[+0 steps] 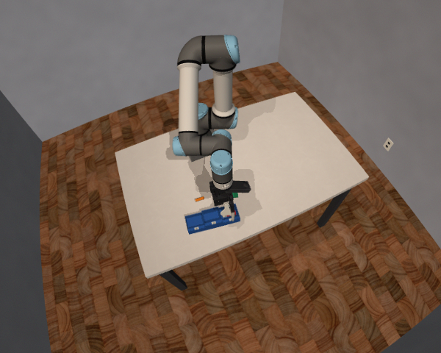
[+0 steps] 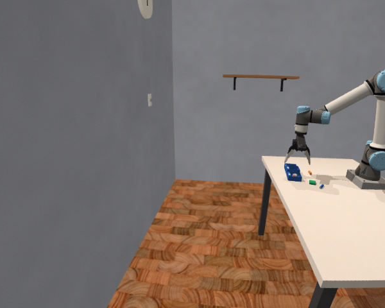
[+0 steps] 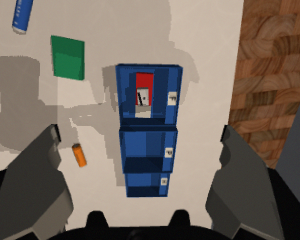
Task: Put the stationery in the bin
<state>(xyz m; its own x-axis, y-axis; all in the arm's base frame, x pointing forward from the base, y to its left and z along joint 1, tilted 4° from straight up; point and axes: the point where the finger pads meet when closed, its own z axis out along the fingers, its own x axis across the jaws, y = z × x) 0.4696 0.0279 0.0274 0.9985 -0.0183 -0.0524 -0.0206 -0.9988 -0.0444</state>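
Note:
Three blue bins stand upright in a row. The end bin [image 1: 237, 218] [image 2: 295, 179] [image 3: 178, 82] holds a red and white block [image 3: 144, 80] with a small grey metal piece [image 3: 143, 96], like a sharpener, on it. The middle bin [image 3: 124, 147] and other end bin [image 3: 130, 192] look empty. Their labels are too small to read surely. A green square pad [image 1: 234, 195] [image 2: 312, 182] [image 3: 68, 58], an orange cylinder [image 1: 199, 198] [image 2: 310, 172] [image 3: 79, 155] and a blue cylinder [image 2: 321, 186] [image 3: 22, 16] lie on the table. My gripper [image 2: 297, 163] [image 3: 142, 125] is wide open and empty above the bins.
The table's long edge [image 3: 236, 75] runs close beside the labelled side of the bins. The arm's base [image 2: 368, 182] stands on the table on the other side, beyond the loose items. A wall shelf [image 2: 260, 76] is in the background.

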